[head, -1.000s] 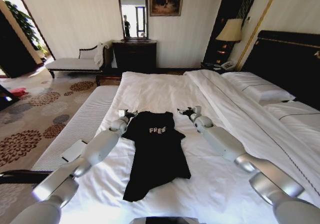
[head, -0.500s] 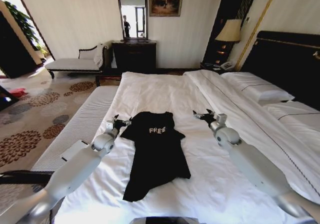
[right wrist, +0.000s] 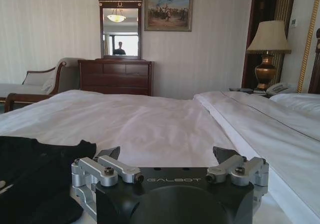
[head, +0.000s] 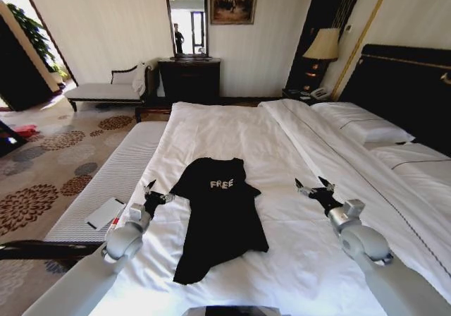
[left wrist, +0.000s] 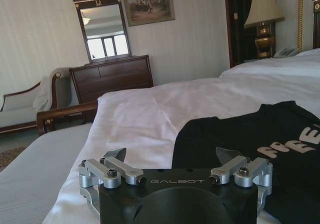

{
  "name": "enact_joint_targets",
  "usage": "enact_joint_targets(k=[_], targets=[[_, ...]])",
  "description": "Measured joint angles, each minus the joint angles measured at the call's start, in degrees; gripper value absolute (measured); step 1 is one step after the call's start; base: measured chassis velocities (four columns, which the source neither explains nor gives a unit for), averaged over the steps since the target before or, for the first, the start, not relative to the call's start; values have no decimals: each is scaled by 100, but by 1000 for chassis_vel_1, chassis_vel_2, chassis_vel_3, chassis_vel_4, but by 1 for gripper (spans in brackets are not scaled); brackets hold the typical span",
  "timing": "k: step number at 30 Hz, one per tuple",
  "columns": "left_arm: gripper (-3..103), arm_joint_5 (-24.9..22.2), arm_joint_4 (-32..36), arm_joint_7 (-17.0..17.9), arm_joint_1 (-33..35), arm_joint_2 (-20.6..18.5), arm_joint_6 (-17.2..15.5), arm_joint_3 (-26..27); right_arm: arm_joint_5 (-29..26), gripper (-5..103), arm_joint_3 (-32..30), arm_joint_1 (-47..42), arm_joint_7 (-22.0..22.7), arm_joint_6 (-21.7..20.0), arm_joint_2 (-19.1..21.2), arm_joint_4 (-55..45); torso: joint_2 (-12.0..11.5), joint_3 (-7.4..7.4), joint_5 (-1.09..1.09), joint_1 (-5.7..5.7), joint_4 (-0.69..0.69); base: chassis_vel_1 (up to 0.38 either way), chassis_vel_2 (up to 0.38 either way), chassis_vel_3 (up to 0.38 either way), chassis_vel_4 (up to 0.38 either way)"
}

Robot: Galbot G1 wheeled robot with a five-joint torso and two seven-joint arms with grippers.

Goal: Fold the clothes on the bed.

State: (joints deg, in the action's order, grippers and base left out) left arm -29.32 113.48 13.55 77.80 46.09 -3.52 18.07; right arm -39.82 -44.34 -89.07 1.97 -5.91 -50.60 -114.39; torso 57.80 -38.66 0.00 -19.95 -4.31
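The clothes are one black T-shirt [head: 220, 214] with white "FREE" lettering, lying flat on the bed [head: 225, 129], collar toward the far end. My left gripper [head: 156, 192] hovers open and empty just off the shirt's left sleeve. My right gripper [head: 313, 187] is open and empty over bare sheet, well to the right of the shirt. In the left wrist view the left gripper [left wrist: 172, 156] faces the shirt [left wrist: 260, 134] close ahead. In the right wrist view the right gripper [right wrist: 167, 154] points down the bed, with the shirt [right wrist: 30, 174] off to one side.
A grey padded bench [head: 113, 182] runs along the bed's left side with a white pad [head: 106, 214] on it. The folded duvet and pillows [head: 366, 129] lie at right under the dark headboard [head: 409, 83]. A chaise [head: 106, 87], dresser [head: 190, 76] and lamp [head: 324, 44] stand by the far wall.
Both arms have drawn back toward me and spread outward, away from the shirt's shoulders. The shirt lies as before.
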Motion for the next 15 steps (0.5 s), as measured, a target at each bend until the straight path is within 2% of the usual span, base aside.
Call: enact_joint_targets(k=[2, 4, 8, 15], targets=[[100, 72, 133, -75, 394, 80, 79, 256, -65, 100, -178, -355, -73, 0, -111, -246, 0, 0, -2, 0, 1, 0, 0, 0, 0], [100, 82, 167, -97, 480, 103, 98, 316, -74, 100, -225, -454, -96, 0, -136, -309, 1, 0, -1, 0, 1, 0, 0, 0, 0], [100, 171, 390, -287, 1083, 366, 281, 747, -303, 100, -522, -1164, -326, -3, -307, -734, 0, 0, -1, 0, -1, 0, 0, 0, 0], [100, 190, 711, -535, 1816, 581, 481, 1120, -578, 100, -628, -1795, -491, -4, -592, -1085, 0, 0, -1, 0, -2, 0, 0, 0, 0]])
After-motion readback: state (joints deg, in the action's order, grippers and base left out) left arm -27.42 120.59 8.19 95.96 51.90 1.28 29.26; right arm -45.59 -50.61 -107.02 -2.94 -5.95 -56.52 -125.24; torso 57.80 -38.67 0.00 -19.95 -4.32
